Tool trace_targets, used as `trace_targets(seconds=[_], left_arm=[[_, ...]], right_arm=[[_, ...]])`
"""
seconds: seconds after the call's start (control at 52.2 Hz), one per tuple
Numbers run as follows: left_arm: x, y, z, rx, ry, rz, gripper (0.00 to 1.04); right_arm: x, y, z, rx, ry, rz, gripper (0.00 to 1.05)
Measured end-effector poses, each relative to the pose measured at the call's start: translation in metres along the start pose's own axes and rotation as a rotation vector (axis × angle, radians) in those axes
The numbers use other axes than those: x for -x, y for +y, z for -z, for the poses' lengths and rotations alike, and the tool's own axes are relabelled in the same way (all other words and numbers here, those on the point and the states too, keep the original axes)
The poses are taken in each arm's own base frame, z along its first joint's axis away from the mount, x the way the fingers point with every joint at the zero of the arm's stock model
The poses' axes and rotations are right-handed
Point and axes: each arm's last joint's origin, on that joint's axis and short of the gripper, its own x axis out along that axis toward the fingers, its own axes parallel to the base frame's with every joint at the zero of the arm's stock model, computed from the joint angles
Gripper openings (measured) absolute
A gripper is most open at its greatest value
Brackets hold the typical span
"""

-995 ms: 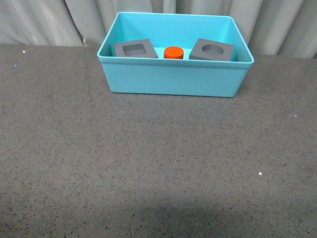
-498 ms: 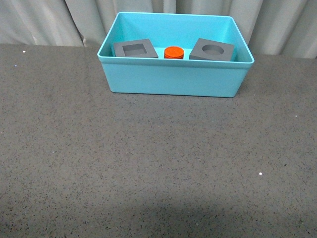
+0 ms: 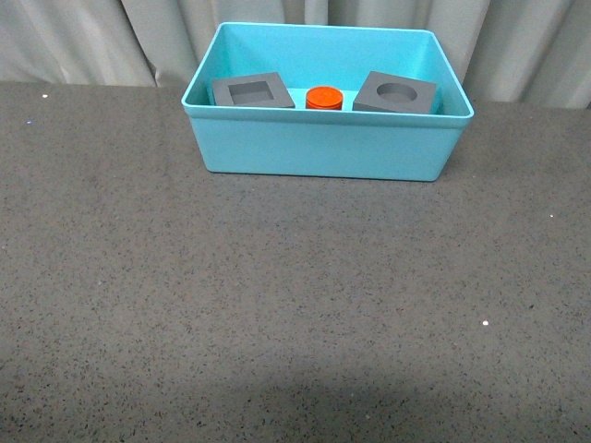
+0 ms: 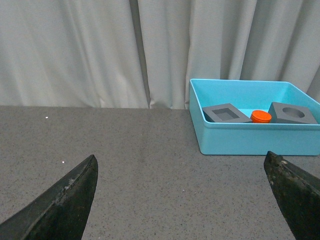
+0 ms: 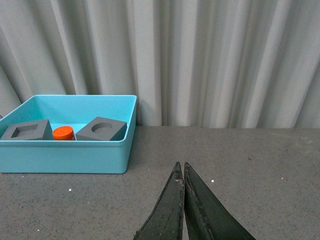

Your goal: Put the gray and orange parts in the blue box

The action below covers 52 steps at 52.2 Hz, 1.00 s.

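The blue box (image 3: 323, 148) stands at the far middle of the table. Inside it sit the gray cube with a square recess (image 3: 251, 91) on the left, the orange cylinder (image 3: 324, 97) in the middle, and the gray cube with a round recess (image 3: 395, 93) on the right. Neither arm shows in the front view. In the left wrist view my left gripper (image 4: 182, 160) is open and empty, high over the table, far from the box (image 4: 260, 140). In the right wrist view my right gripper (image 5: 181, 165) is shut and empty, away from the box (image 5: 65, 157).
The dark speckled tabletop (image 3: 295, 305) stretches in front of the box. A pale pleated curtain (image 3: 92, 37) hangs behind the table's far edge.
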Motion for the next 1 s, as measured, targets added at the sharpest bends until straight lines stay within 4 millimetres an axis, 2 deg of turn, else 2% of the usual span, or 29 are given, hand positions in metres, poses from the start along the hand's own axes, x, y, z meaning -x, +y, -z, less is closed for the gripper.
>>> trace_targets(seconds=[0.096,0.344,0.919,0.938,0.995], left_arm=[[0.0000,0.0000,0.0000,0.000,0.000,-0.001,0.98],[0.0000,0.0000,0.0000,0.000,0.000,0.000,0.98],[0.0000,0.0000,0.0000,0.000,0.000,0.000,0.98],[0.0000,0.0000,0.0000,0.000,0.000,0.000,0.98],[0.0000,0.0000,0.0000,0.000,0.000,0.000,0.98]], right_arm=[[0.0077,0.0001,0.0030,0.000,0.013,-0.002,0.00],[0.0087,0.0001,0.0023,0.001,0.003,-0.002,0.01],[0.0087,0.0001,0.0023,0.000,0.003,-0.002,0.95],[0.0087,0.0001,0.0023,0.000,0.003,-0.002,0.97],[0.0087,0.0001,0.0023,0.000,0.003,-0.002,0.94]])
